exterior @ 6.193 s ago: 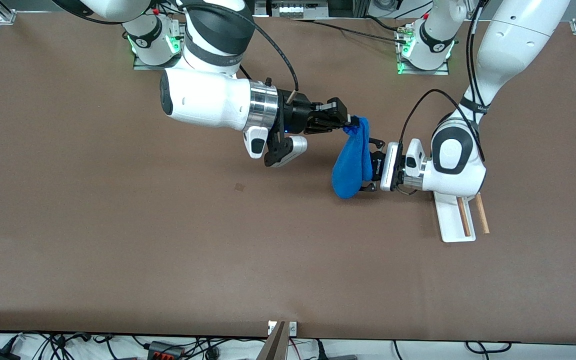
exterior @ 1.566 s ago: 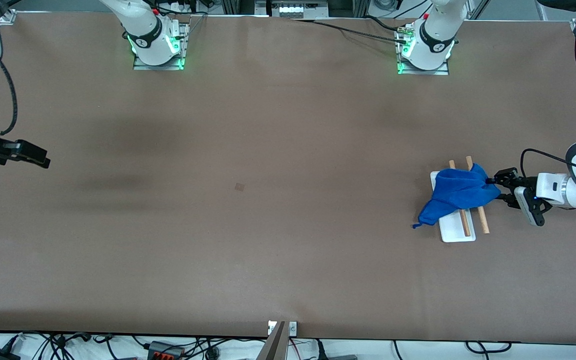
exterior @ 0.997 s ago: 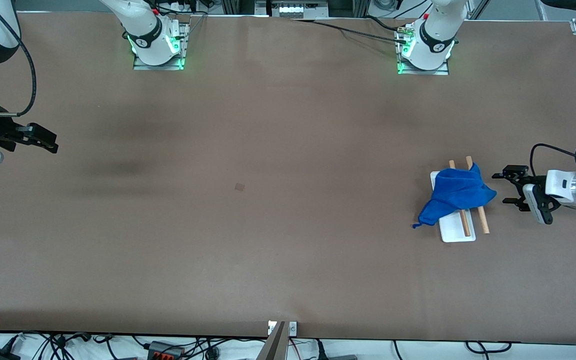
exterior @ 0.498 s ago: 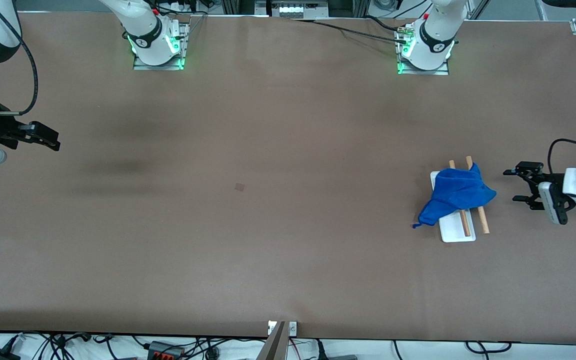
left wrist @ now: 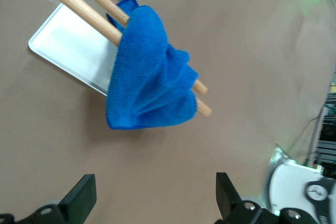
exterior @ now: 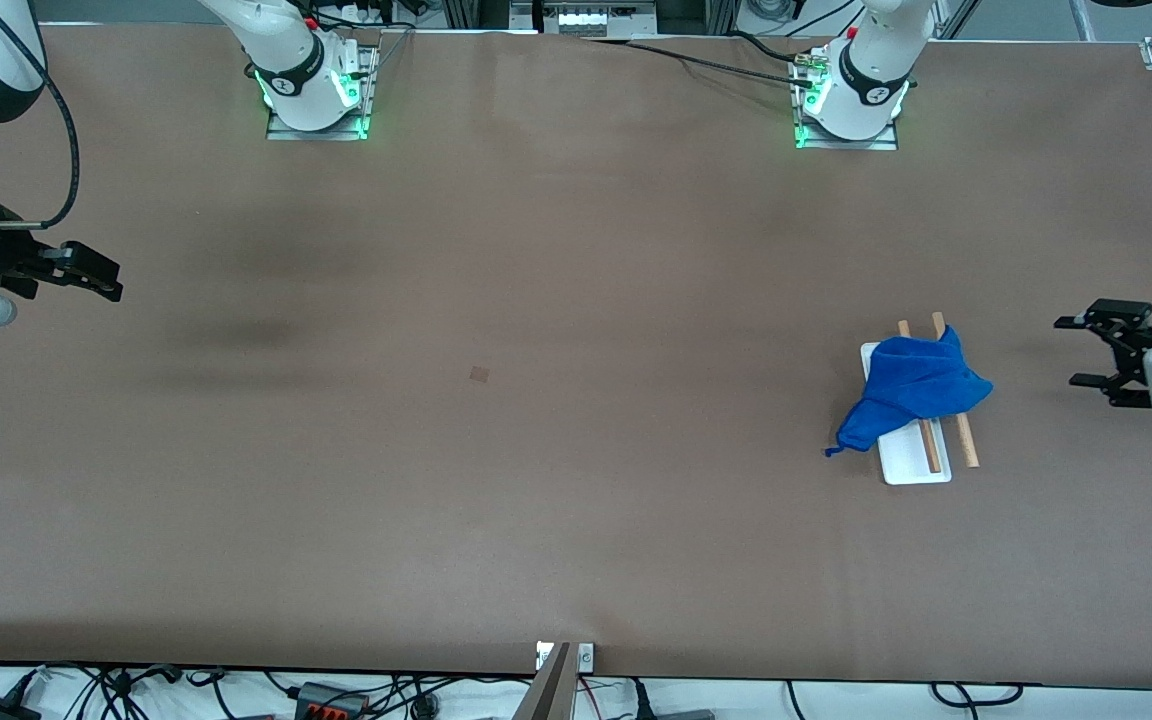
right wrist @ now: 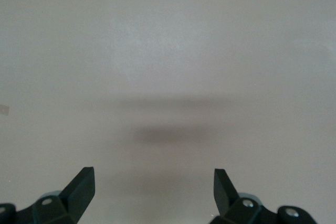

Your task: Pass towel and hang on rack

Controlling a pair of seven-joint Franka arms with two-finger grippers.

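The bright blue towel (exterior: pixel 914 393) lies draped over the two wooden rods (exterior: pixel 966 447) of the rack (exterior: pixel 911 464), with one corner trailing onto the table toward the right arm's end. Nothing holds the towel. My left gripper (exterior: pixel 1074 351) hovers open and empty over the table beside the rack, toward the left arm's end. In the left wrist view the towel (left wrist: pixel 149 82) hangs across the rods (left wrist: pixel 79 4) above the rack's white base (left wrist: pixel 71 51), well apart from the left gripper (left wrist: pixel 155 187). My right gripper (exterior: pixel 108 282) waits open at the right arm's end of the table, and the right wrist view shows the right gripper (right wrist: pixel 153 179) over bare table.
The brown table (exterior: pixel 536 450) carries a small dark mark (exterior: pixel 479 374) near its middle. The two arm bases (exterior: pixel 311 85) stand along the table edge farthest from the front camera. Cables lie past the edge nearest that camera.
My left gripper has drawn away from the towel toward the left arm's end of the table, its jaws staying open. The towel now lies on the rack. The right gripper has moved out to the right arm's end and opened.
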